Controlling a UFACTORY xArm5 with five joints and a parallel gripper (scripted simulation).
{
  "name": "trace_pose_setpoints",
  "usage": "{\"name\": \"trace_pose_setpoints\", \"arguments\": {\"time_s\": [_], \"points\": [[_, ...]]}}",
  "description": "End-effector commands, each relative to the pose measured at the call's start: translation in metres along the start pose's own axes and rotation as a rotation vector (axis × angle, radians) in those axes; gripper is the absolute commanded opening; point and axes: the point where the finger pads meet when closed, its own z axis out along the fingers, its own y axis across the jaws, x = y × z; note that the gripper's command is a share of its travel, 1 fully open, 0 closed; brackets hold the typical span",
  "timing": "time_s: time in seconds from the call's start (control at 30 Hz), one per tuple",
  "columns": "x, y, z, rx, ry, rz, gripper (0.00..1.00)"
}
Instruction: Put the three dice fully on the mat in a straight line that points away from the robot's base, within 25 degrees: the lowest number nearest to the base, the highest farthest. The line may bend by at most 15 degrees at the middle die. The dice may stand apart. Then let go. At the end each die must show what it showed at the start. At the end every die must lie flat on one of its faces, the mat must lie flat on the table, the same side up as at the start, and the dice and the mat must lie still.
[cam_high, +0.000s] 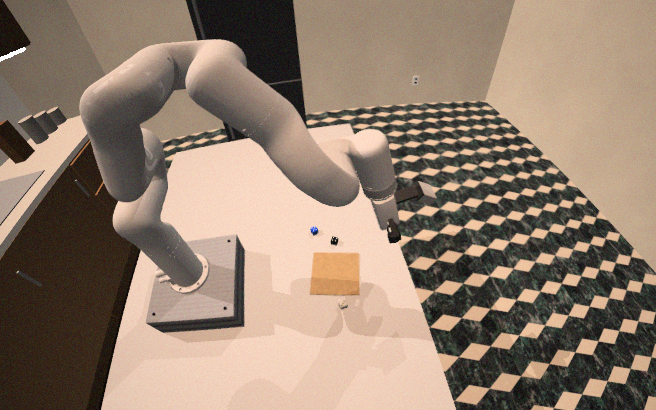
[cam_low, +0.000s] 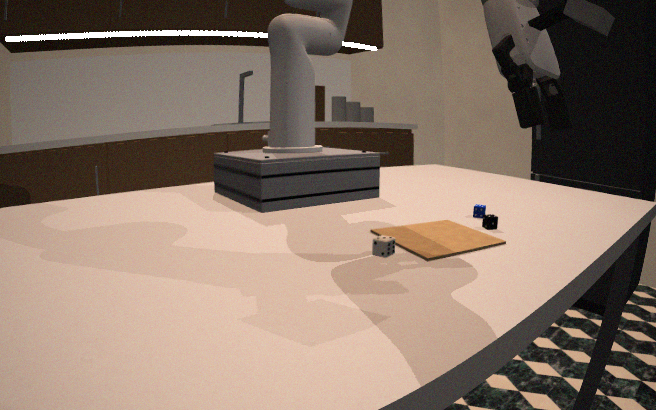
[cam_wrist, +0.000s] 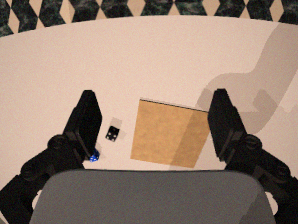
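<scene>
The jaws (cam_high: 393, 234) hang wide apart and empty above the desk's (cam_high: 280, 350) right edge in the top view. At frame centre lies the mat (cam_high: 335, 273), bare. The blue die (cam_high: 314, 230) and black die (cam_high: 334, 240) sit just above it, the white die (cam_high: 343, 303) just below.

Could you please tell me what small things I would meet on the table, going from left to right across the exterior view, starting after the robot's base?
White die → mat → blue die → black die. The open gripper hangs above, farther right.
</scene>
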Motion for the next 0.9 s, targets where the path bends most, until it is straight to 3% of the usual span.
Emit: {"name": "trace_pose_setpoints", "arguments": {"time_s": [0.0,0.03,0.07,0.13,0.17,0.27,0.33,0.43,0.87], "points": [[-0.033,0.053,-0.008,-0.02,-0.091,-0.009,1.0],[-0.033,0.053,-0.008,-0.02,-0.091,-0.009,1.0],[-0.052,0.076,-0.011,-0.023,-0.139,-0.011,1.0],[-0.052,0.076,-0.011,-0.023,-0.139,-0.011,1.0],[-0.069,0.094,-0.015,-0.022,-0.18,-0.012,1.0],[-0.069,0.094,-0.015,-0.022,-0.18,-0.012,1.0],[-0.095,0.117,-0.02,-0.015,-0.238,-0.012,1.0],[-0.109,0.128,-0.024,-0.009,-0.267,-0.012,1.0],[-0.114,0.132,-0.025,-0.006,-0.276,-0.012,1.0]]}}
